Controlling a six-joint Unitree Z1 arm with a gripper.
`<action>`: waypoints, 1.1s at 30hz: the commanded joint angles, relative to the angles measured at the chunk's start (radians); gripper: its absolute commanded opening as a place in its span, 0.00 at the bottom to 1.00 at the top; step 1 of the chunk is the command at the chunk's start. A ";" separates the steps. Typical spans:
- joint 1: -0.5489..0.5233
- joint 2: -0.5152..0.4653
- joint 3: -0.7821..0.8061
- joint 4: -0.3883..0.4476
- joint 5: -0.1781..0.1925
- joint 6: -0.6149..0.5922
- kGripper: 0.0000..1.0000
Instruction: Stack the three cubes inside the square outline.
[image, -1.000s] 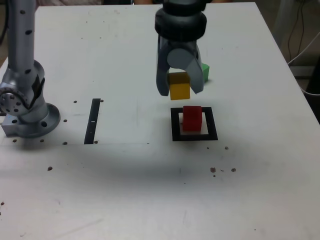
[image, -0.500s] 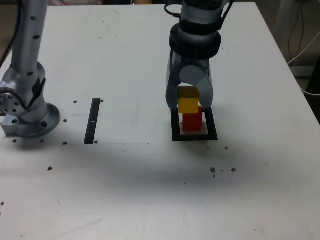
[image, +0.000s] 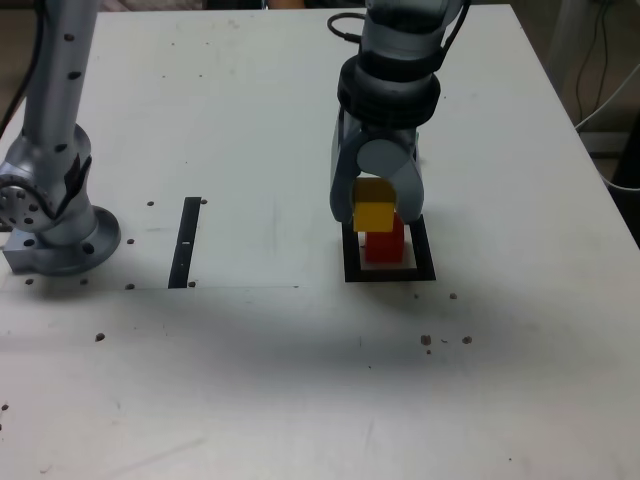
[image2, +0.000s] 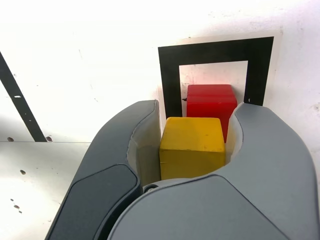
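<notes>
Left to right in the exterior view, a black strip (image: 185, 243) lies on the bench (image: 240, 380); your pincer (image: 377, 205) grasps the yellow cube (image: 374, 208), which overlaps your view of the red cube (image: 384, 243). The red cube sits inside the square outline (image: 390, 275), whose black border shows around it.

Looks like a robotics lab or similar test bench: robot arm (image: 390, 80) over a broad white tabletop (image: 250, 380), black tape square (image: 424, 250) and tape strip (image: 185, 243) marked on the surface, plain coloured cubes, loose cables (image: 603, 60) beyond the edge.
</notes>
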 joint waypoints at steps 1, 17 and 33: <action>-0.001 0.005 -0.004 -0.001 0.003 -0.002 0.23; -0.001 0.020 -0.005 -0.020 0.009 -0.002 0.26; -0.001 0.022 0.000 -0.023 0.019 0.004 0.57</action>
